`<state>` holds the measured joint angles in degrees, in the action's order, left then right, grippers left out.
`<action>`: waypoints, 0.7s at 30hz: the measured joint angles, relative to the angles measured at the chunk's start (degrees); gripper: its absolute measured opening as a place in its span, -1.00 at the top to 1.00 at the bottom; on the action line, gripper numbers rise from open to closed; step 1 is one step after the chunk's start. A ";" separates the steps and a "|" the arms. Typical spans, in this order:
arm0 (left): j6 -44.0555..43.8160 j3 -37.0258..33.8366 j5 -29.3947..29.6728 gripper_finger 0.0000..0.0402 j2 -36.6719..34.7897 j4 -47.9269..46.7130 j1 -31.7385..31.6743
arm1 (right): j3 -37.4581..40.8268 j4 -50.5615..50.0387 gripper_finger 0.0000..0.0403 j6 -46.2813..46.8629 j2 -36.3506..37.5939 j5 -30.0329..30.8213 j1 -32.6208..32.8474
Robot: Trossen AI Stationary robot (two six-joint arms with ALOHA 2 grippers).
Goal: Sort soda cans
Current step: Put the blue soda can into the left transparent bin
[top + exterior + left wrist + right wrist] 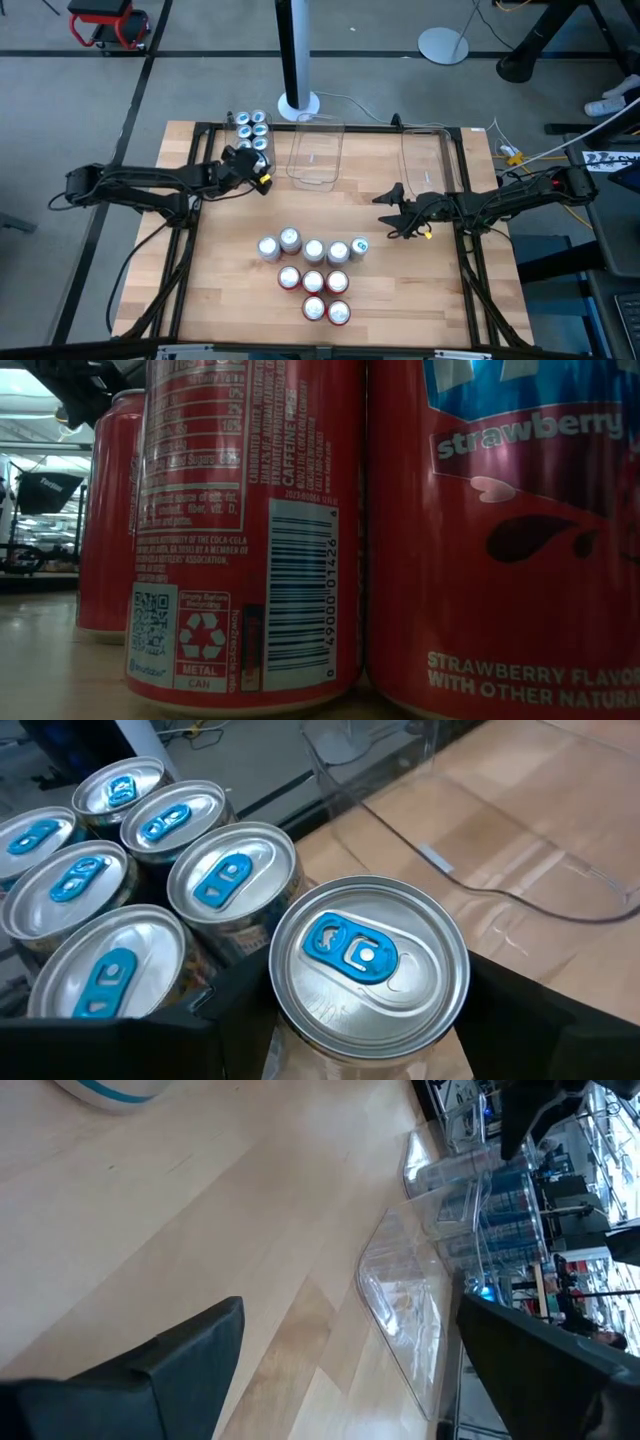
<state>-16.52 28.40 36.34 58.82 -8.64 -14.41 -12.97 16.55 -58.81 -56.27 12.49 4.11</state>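
The soda cans (pixel 312 276) waited bunched at the surface's (pixel 230 290) six o'clock while the left gripper (pixel 256 172), at ten o'clock, loosely straddled a blue-tabbed can (pixel 368 970) beside its sorted fellows (pixel 251 129), and the right gripper (pixel 396 212) idled, spread wide, at three.

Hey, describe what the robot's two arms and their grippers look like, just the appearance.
Both arms are black, slim and jointed, with black cables running along them. The left gripper carries a small yellow mark by its fingers, and so does the right gripper. The right arm also shows a red spot near its base. In the wrist views the fingers look dark, flat and blocky.
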 joint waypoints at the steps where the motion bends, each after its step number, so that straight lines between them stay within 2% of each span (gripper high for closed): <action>1: 0.00 0.00 -0.01 -0.24 0.43 0.62 0.00 | 0.00 0.02 -0.82 0.00 0.00 -0.02 0.01; 17: -0.71 0.02 1.17 -0.26 3.92 4.50 0.00 | 0.00 -0.05 -0.82 0.00 0.00 -0.02 0.01; 21: -1.09 0.02 1.72 -0.35 3.92 4.71 -0.28 | 0.00 -0.08 -0.82 0.00 0.00 -0.02 0.01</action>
<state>-17.61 28.42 38.06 62.74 -3.93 -14.70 -12.97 16.47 -58.81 -56.27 12.47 4.12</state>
